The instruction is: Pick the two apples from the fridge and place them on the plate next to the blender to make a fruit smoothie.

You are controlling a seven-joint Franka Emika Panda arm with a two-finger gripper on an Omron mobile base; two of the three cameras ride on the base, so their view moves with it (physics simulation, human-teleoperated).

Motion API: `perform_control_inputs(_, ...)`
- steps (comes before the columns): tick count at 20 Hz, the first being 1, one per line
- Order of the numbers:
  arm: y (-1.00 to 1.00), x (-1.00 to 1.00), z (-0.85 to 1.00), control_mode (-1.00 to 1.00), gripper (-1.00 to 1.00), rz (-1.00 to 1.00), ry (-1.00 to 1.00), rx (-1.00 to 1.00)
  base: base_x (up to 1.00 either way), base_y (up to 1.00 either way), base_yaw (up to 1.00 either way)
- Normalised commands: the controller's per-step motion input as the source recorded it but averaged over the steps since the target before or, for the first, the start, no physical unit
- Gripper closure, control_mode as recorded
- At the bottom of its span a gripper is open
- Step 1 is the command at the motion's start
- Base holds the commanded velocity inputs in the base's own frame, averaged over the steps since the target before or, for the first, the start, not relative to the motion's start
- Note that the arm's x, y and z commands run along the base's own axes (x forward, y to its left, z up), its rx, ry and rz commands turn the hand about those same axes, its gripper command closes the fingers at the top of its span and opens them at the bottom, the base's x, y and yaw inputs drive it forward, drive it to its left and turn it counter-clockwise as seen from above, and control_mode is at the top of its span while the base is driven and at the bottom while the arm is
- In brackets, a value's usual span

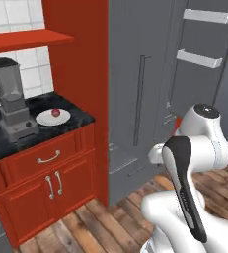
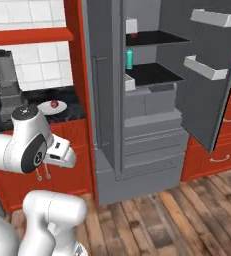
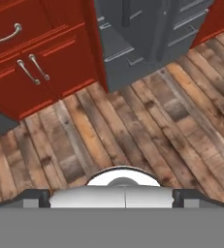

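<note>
One dark red apple [image 1: 56, 112] lies on the white plate [image 1: 45, 120], just right of the grey blender [image 1: 10, 96] on the black counter. The same apple [image 2: 53, 104], plate [image 2: 61, 108] and blender [image 2: 9, 82] appear in the right base view. The grey fridge [image 2: 152, 107] stands open, and the other apple [image 2: 133, 35] sits on its upper black shelf. My arm is folded low in front of the base. In the hand view my gripper [image 3: 111, 197] points down at the wooden floor, open, with its dark fingertips [image 3: 37, 197] wide apart and nothing between them.
A teal cylinder [image 2: 129, 59] stands on the middle fridge shelf. The fridge door [image 2: 212, 75] swings out to the right with pale bins. Red cabinets [image 1: 46, 183] sit under the counter, and a red wall panel [image 1: 83, 69] separates counter and fridge.
</note>
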Motion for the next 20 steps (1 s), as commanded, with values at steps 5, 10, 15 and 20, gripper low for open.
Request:
perform_control_inputs(5, 0.00, 0.00, 0.00, 1.00, -1.00, 0.00, 0.00, 0.00, -0.17, -0.50, -0.69)
perform_control_inputs(10, 0.00, 0.00, 0.00, 1.00, -1.00, 0.00, 0.00, 0.00, 0.57, -0.66, -0.49)
perform_control_inputs(15, 0.00, 0.00, 0.00, 1.00, -1.00, 0.00, 0.00, 0.00, 1.00, -0.58, 0.09)
perform_control_inputs(20, 0.00, 0.00, 0.00, 1.00, -1.00, 0.00, 0.00, 0.00, 1.00, -0.02, 0.50)
